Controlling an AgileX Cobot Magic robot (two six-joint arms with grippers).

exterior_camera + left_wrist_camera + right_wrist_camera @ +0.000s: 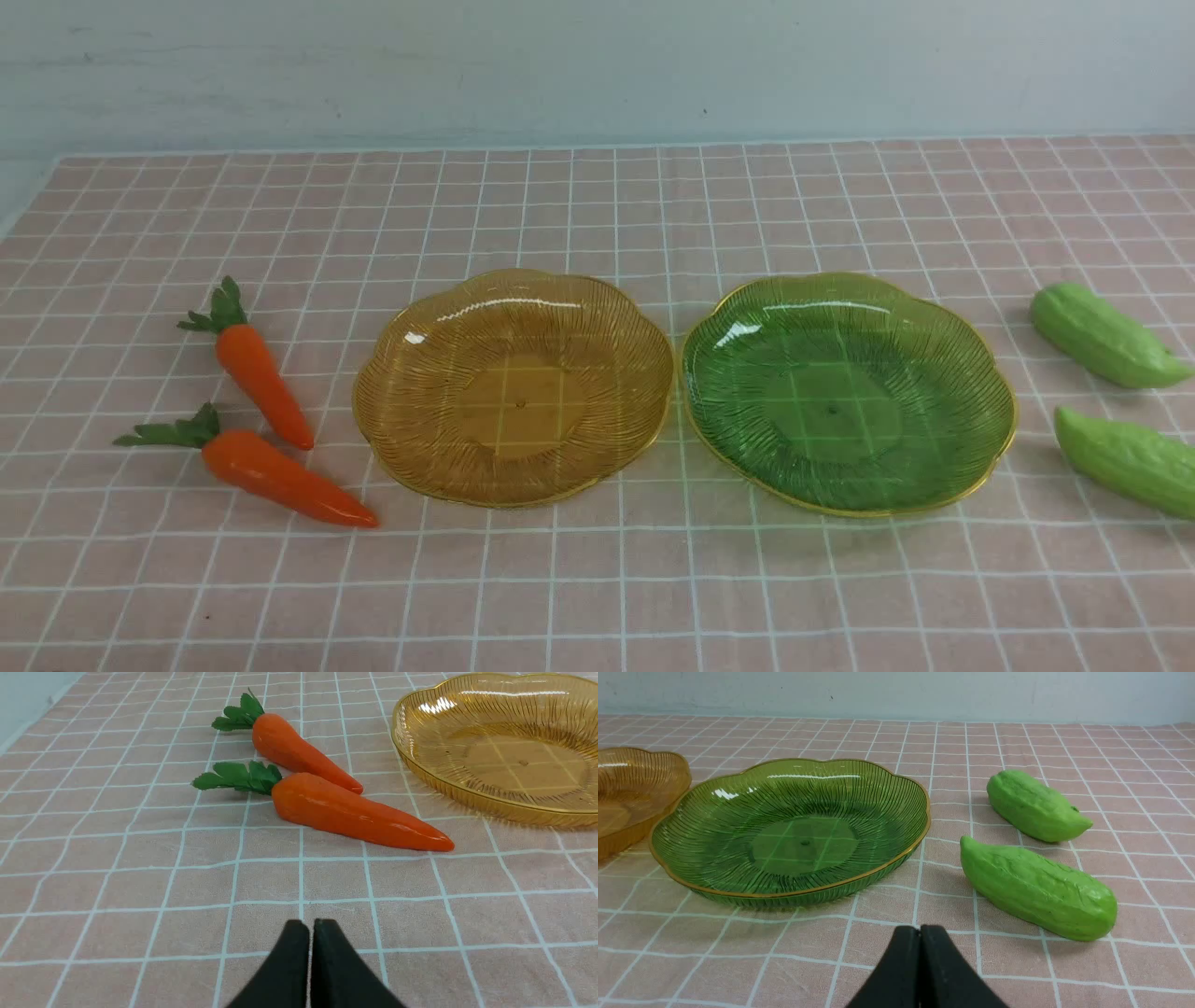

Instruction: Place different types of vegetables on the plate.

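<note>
Two orange carrots with green tops lie left of the amber plate (513, 387): a far carrot (261, 373) and a near carrot (280, 476). Both also show in the left wrist view, far (299, 751) and near (355, 812), beside the amber plate (467, 793). Two light-green gourds lie right of the green plate (845, 392): a far gourd (1102, 338) and a near gourd (1130, 459), also in the right wrist view, far (1034, 806) and near (1036, 889). Both plates are empty. My left gripper (310, 926) and right gripper (920, 931) are shut and empty, short of the vegetables. Neither gripper shows in the front view.
A pink cloth with a white grid (597, 579) covers the table. A pale wall (597, 65) stands behind its far edge. The green plate (784, 835) and a part of the amber plate (630, 788) show in the right wrist view.
</note>
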